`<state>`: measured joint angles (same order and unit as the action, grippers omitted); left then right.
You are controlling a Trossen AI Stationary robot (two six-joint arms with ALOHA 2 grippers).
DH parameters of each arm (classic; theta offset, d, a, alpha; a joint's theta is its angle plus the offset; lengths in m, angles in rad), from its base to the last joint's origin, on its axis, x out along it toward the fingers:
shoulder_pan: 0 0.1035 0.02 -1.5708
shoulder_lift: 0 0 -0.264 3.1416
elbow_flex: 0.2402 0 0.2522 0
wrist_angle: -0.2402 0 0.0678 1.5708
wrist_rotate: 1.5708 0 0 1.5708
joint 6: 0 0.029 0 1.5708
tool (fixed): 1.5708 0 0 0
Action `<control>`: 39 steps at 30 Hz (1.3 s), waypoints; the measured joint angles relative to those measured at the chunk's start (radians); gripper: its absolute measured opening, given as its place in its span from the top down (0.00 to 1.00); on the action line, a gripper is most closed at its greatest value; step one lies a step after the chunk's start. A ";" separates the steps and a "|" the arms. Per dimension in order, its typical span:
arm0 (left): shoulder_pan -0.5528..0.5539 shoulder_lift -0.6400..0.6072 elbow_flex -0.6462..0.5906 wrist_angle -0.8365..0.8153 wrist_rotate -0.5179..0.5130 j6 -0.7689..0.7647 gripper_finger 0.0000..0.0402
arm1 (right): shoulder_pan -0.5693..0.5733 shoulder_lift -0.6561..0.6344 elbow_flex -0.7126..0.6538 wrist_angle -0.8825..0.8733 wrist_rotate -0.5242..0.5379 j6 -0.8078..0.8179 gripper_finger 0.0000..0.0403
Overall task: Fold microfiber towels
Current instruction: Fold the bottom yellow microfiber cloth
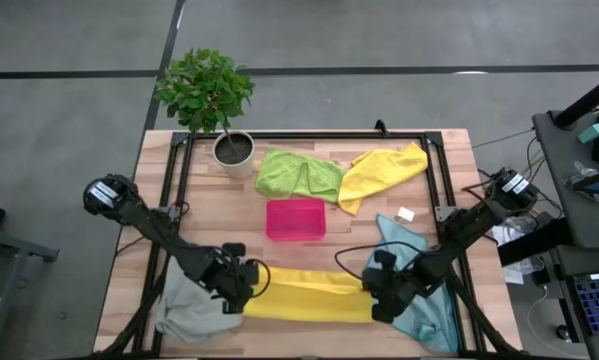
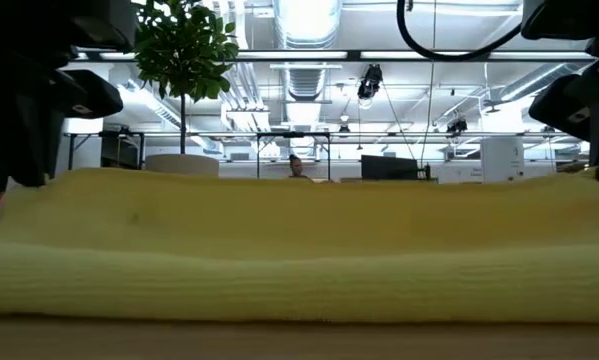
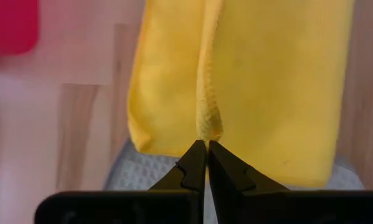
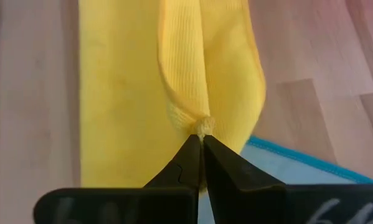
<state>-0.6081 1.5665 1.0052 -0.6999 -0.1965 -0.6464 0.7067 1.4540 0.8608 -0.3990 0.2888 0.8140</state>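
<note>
Currently the yellow towel [image 1: 307, 295] is stretched flat along the desk's [image 1: 379, 210] near edge, each end pinched by a closed pincer, the left pincer [image 3: 207, 144] and right pincer [image 4: 201, 138], seemingly so a fold can be carried evenly.

Left gripper [image 3: 207, 144] jaws pinch yellow towel [image 3: 267, 81] over grey towel [image 3: 142, 174].

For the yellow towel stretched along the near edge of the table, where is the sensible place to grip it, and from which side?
At its two short ends. The folded yellow towel lies as a long band, so each end offers a thin layered edge to pinch. The left gripper is shut on the left end and the right gripper on the right end, each coming in from outside along the band's length.
</note>
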 joint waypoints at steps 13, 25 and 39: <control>0.020 0.001 -0.072 0.015 -0.051 -0.026 1.00 | -0.040 0.001 0.000 -0.041 0.004 -0.006 0.98; 0.022 0.001 -0.075 0.011 -0.075 -0.028 0.91 | -0.079 -0.002 0.000 -0.049 0.000 -0.002 0.93; 0.025 -0.040 -0.028 -0.034 -0.065 0.008 0.64 | -0.088 -0.130 0.000 -0.179 -0.002 0.036 0.69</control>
<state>-0.5829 1.5267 0.9768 -0.7338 -0.2615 -0.6383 0.6189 1.3236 0.8608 -0.5776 0.2863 0.8498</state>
